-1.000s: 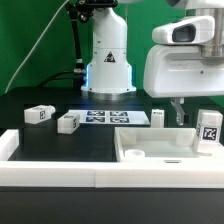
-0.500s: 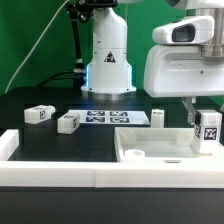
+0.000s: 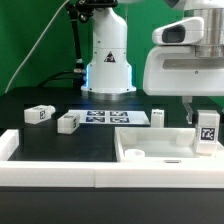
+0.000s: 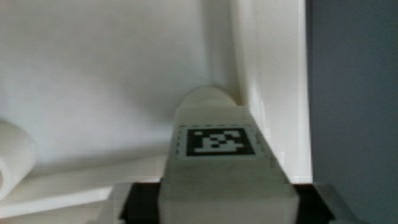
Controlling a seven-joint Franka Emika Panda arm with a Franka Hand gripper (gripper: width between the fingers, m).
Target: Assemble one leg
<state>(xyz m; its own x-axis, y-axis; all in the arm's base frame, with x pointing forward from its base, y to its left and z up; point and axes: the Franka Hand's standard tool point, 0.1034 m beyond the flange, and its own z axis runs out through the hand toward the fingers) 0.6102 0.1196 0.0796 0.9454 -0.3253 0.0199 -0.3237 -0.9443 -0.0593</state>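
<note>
Jaws clamped on the leg [image 3: 208, 128], which is upright above the white rimmed panel [image 3: 150, 152] at the exterior view's right end. I'd screw it into the corner slowly without tilting.

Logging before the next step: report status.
Gripper shut on the leg. Leg upright at white square piece's corner, exterior view's right. Three spare legs lie apart. Nothing seen blocking.

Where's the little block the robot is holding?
At the exterior view's far right, the tool holds the leg upright at the large white piece's right end.
</note>
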